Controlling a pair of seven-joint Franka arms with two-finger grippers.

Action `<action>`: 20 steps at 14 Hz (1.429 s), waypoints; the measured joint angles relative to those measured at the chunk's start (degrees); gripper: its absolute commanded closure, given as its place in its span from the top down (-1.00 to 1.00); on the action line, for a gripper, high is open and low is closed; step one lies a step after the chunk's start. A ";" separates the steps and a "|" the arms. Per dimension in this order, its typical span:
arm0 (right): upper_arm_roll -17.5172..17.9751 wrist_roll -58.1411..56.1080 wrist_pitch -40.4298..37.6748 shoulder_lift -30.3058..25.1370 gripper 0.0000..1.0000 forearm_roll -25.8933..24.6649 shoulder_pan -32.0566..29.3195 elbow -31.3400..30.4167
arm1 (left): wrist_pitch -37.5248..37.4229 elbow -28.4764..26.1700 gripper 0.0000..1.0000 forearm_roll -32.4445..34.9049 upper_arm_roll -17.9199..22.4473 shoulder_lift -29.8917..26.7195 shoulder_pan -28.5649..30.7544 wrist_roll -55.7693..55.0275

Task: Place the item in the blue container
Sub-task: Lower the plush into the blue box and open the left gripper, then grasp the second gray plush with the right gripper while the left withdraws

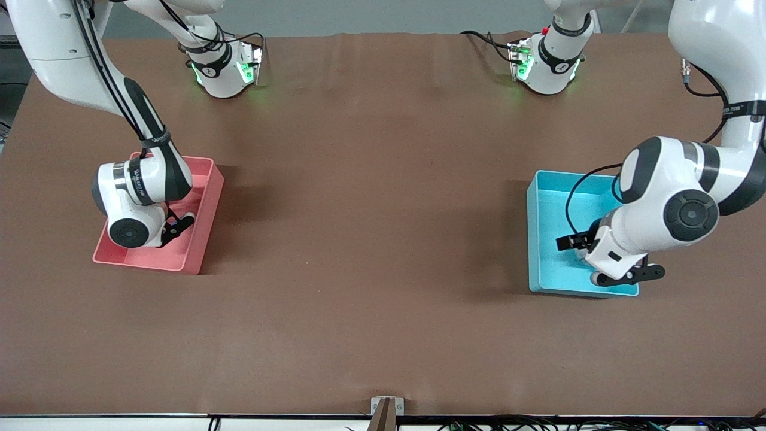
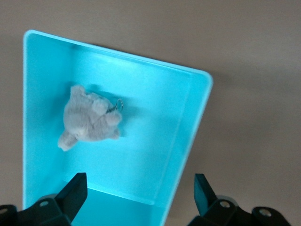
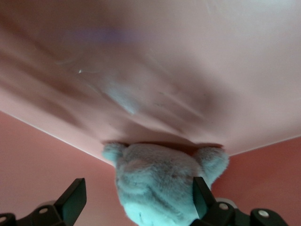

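The blue container [image 1: 553, 239] stands at the left arm's end of the table. A grey plush toy [image 2: 89, 120] lies on its floor, by one long wall; in the front view the arm hides it. My left gripper [image 2: 139, 193] hangs open above the container's end wall [image 2: 117, 188], holding nothing. At the right arm's end, my right gripper [image 3: 138, 197] is down inside the pink bin [image 1: 203, 209], open. A second grey plush toy [image 3: 160, 188] sits between its fingers against the bin's wall, close to one fingertip [image 3: 202, 195].
The brown table [image 1: 371, 239] stretches wide between the two bins. Both arm bases [image 1: 221, 66] [image 1: 547, 63] stand at the edge farthest from the front camera. A small bracket [image 1: 386, 407] sits at the nearest edge.
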 measured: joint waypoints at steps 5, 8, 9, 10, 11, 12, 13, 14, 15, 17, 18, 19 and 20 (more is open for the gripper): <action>-0.08 -1.98 0.00 0.01 1.00 0.01 -1.18 0.01 | 0.06 0.20 1.00 -1.83 -5.48 -0.25 -0.41 -10.87; -0.10 -2.86 0.00 0.01 1.00 0.02 -1.20 0.01 | 0.17 0.23 1.00 -2.32 -6.79 -0.12 -1.85 -15.87; -0.11 -2.99 0.00 0.01 1.00 0.02 -1.26 0.01 | 0.25 0.25 1.00 -2.36 -6.85 0.07 -2.81 -17.54; -0.15 -3.21 0.00 0.01 1.00 0.02 -1.38 0.01 | 0.49 0.33 1.00 -2.40 -6.86 0.39 -3.81 -19.31; -0.16 -3.67 0.00 0.01 1.00 0.02 -1.55 0.01 | 0.80 0.63 1.00 -2.41 -6.86 0.88 -4.87 -21.30; -0.17 -4.36 0.00 0.01 1.00 0.02 -1.75 0.02 | 0.95 1.18 1.00 -2.41 -6.87 1.55 -5.95 -23.23; -0.17 -4.86 0.00 0.01 1.00 0.02 -1.96 0.03 | 1.11 1.75 1.00 -2.41 -6.88 2.29 -6.92 -24.78; -0.19 -5.36 0.00 0.01 1.00 0.02 -2.15 0.05 | 1.51 2.23 1.00 -2.41 -6.87 2.97 -7.71 -25.97; -0.25 -5.54 0.00 0.01 1.00 0.02 -2.32 0.08 | 2.07 2.56 1.00 -2.41 -6.87 3.55 -8.27 -26.66; -0.59 -5.76 0.00 0.01 1.00 0.02 -2.53 0.09 | 2.89 2.87 1.00 -2.41 -6.87 4.31 -9.02 -27.86; -0.72 -5.90 0.01 0.01 0.99 0.02 -2.59 0.09 | 3.38 2.96 1.00 -2.41 -6.87 4.61 -9.27 -28.44; -0.77 -6.01 0.01 0.01 0.99 0.02 -2.65 0.09 | 3.88 2.97 1.00 -2.41 -6.87 4.88 -9.53 -29.00; -0.78 -6.08 0.01 0.01 0.98 0.02 -2.67 0.09 | 4.42 2.97 1.00 -2.41 -6.87 5.14 -9.79 -29.71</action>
